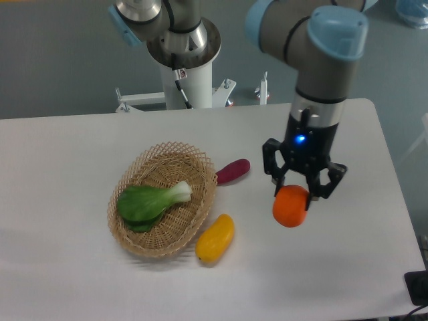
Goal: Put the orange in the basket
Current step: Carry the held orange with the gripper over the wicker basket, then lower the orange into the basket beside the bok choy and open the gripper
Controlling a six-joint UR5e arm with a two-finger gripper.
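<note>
The round bright orange (289, 207) hangs above the white table, right of centre, and my gripper (294, 194) is shut on its upper half. The tan wicker basket (202, 167) sits on the table to the left, well apart from the orange. A green leafy vegetable (152, 200) lies inside the basket.
A small purple oblong vegetable (232, 171) lies just right of the basket rim. A yellow-orange mango-like fruit (215, 238) rests at the basket's lower right edge. The arm's base column (189, 73) stands at the back of the table.
</note>
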